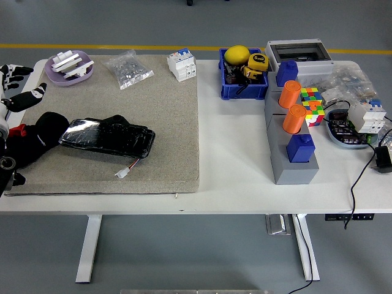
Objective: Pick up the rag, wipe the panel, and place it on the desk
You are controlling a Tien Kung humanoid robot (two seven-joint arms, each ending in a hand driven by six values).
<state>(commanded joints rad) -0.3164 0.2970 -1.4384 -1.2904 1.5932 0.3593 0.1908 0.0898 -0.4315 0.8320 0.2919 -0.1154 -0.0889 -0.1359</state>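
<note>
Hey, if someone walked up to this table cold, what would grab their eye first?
Probably the glossy black panel lying on the grey mat at the left, with a black rag bunched at its left end. Across the table, two orange cylinders stand on a grey block, beside a colourful puzzle cube.

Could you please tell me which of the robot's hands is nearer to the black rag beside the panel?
Left. The left hand is at the picture's left edge, just above the black rag, fingers spread, holding nothing. The right hand is not in view.
</note>
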